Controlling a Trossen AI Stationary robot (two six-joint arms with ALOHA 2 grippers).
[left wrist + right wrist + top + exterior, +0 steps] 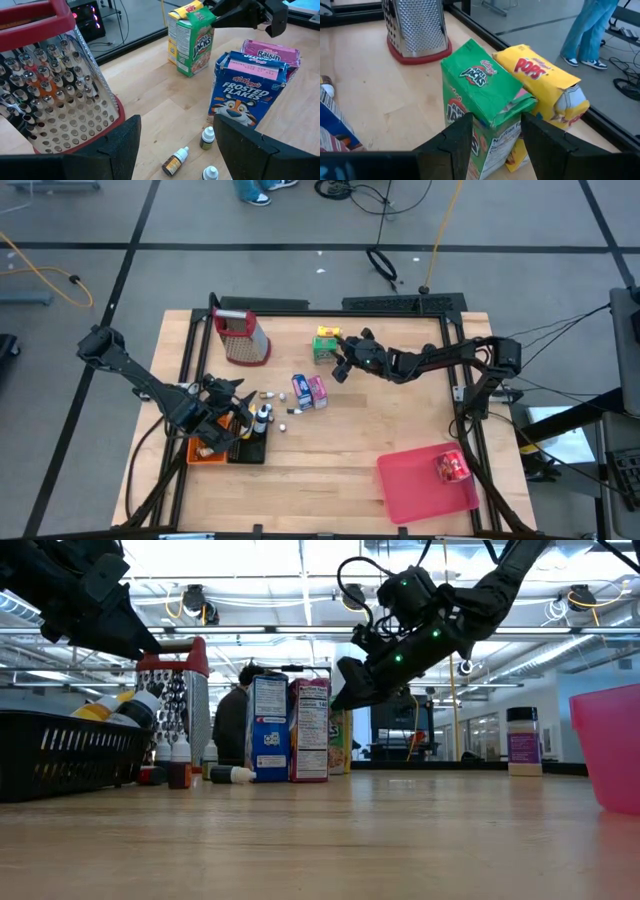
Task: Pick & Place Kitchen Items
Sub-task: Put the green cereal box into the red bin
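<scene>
A green carton stands upright beside a yellow carton near the table's far edge. My right gripper is open, tilted slightly down, its fingers level with the green carton's top and just short of it. It also shows in the high view. A blue carton and a pink one stand upright mid-table, with little bottles lying in front of them. My left gripper hangs open and empty above a black basket at the left.
The red-topped metal grater stands at the far left. A pink bin with a red item inside sits near the front right corner. An orange tray lies beside the basket. A person's legs show beyond the far edge.
</scene>
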